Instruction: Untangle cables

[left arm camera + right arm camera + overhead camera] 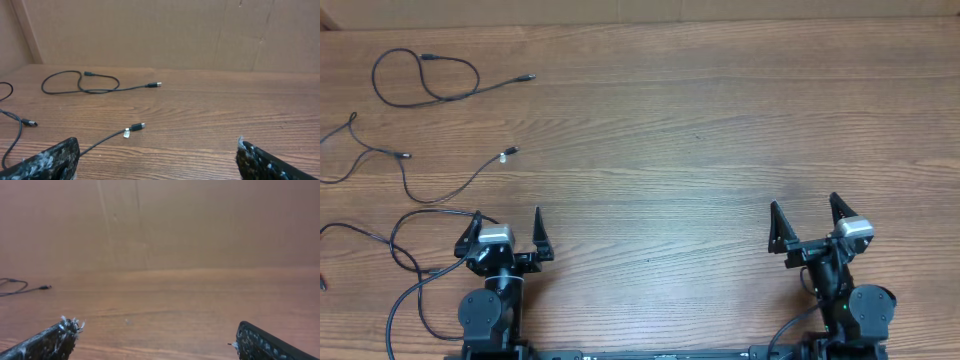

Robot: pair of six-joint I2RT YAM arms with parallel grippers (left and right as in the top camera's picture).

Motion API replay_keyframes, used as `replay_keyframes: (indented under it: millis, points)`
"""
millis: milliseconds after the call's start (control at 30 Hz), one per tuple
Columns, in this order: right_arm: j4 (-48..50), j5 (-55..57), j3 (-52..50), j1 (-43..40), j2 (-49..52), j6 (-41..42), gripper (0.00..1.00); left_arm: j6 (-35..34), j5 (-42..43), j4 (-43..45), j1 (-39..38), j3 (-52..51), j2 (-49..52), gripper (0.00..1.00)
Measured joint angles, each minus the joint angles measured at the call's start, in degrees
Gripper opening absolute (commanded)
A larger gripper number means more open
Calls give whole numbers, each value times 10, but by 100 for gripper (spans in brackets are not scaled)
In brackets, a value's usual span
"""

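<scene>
You have the cables [404, 156] lying as loose strands on the left side of the tabletop [670, 130], mostly apart. The ones at the left edge may cross. Your left hand [508, 215] and right hand [804, 203] gape wide, empty; little seems left.

The left arm [485, 310] and right arm [865, 305] are matte black with round joint housings. The left gripper [508, 214] and right gripper [804, 201] each have two pointed black fingers and a silver-grey block [494, 236] behind them. Whitish scuffs fleck the fingertips [55, 155]. A black cable [786, 335] curves from the right base.
</scene>
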Motion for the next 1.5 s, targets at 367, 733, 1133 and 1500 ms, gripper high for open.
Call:
replay_keyframes:
  millis: [367, 733, 1133, 1500]
  points:
    - [6, 0, -15, 0, 0, 4, 100, 0, 0, 0, 0, 0, 0, 100]
    - [6, 2, -15, 0, 0, -7, 100, 0, 0, 0, 0, 0, 0, 100]
    - [3, 24, -15, 0, 0, -39, 100, 0, 0, 0, 0, 0, 0, 100]
    - [3, 25, -15, 0, 0, -39, 100, 0, 0, 0, 0, 0, 0, 100]
